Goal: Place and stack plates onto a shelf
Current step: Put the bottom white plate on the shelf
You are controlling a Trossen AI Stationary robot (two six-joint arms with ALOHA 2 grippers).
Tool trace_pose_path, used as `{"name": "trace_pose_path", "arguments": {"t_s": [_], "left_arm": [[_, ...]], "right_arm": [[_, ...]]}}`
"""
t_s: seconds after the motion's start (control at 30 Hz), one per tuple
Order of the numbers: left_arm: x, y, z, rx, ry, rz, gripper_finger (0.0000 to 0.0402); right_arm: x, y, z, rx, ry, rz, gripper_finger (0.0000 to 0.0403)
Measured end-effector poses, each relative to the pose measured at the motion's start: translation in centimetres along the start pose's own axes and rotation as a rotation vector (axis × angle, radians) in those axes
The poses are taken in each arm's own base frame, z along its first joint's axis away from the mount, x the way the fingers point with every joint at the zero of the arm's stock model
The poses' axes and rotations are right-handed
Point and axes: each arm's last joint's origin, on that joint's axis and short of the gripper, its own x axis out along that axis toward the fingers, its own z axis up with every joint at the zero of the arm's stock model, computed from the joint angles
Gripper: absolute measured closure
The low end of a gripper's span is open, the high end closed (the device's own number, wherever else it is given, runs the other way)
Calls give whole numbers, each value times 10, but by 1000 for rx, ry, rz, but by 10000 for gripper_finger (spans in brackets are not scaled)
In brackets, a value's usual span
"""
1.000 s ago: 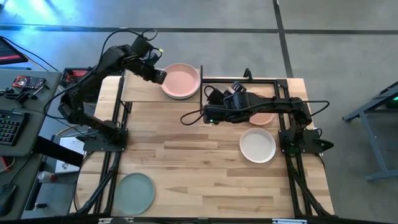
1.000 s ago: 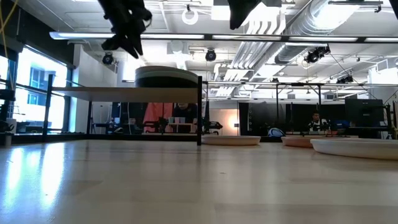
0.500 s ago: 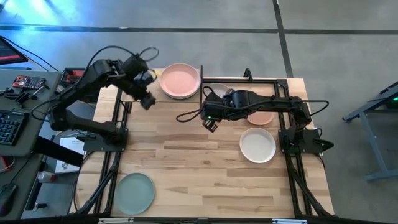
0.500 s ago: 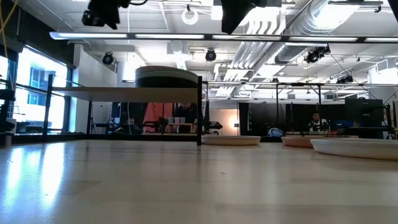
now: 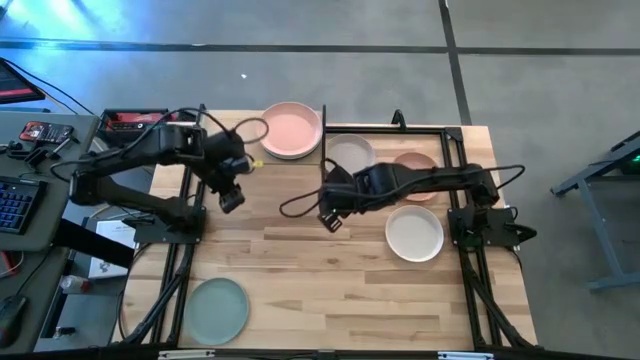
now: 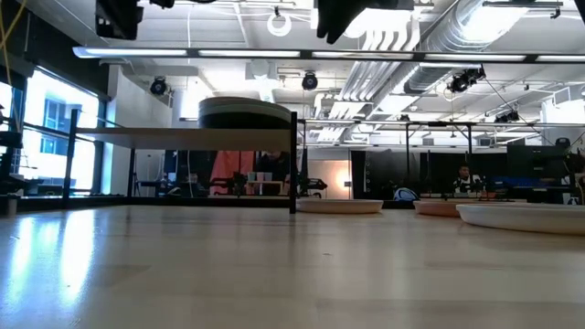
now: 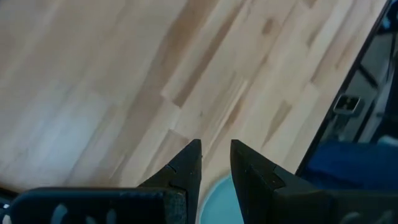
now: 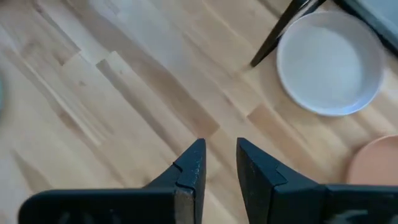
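A pink plate (image 5: pixel 291 130) tops the stack (image 6: pixel 245 112) on the shelf (image 6: pixel 164 135) at the far edge. A beige-grey plate (image 5: pixel 350 152), a terracotta plate (image 5: pixel 415 165) and a white plate (image 5: pixel 414 232) lie flat on the table's right half. A sage green plate (image 5: pixel 216 310) lies at the near left. My left gripper (image 5: pixel 232 195) hangs above bare wood near the shelf, narrowly open and empty. My right gripper (image 5: pixel 328 220) hovers over the table's middle, also narrowly open and empty.
The shelf's black uprights (image 5: pixel 322 140) stand beside the beige-grey plate (image 8: pixel 329 65). Black frame rails run along both sides of the table (image 5: pixel 300 270). Bare wood spreads across the middle and the near right.
My left gripper has drawn back from the pink plate on the shelf, moving toward the table's near edge; the plate stays on the stack. My right gripper has moved a little toward the near edge.
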Motion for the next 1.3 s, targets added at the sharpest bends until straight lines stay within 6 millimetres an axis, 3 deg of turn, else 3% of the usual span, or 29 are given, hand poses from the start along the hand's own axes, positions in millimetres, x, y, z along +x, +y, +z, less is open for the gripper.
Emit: {"name": "trace_pose_path", "arguments": {"t_s": [0.43,0.87,1.3], "left_arm": [[42,-16,-28,57,136,57,328],[75,-37,-44,78,132,-6,328],[105,-53,-64,86,101,-65,328]], "right_arm": [[12,39,-31,58,59,25,333],[26,79,-77,116,110,4,275],[62,92,-126,75,253,-250,274]]}}
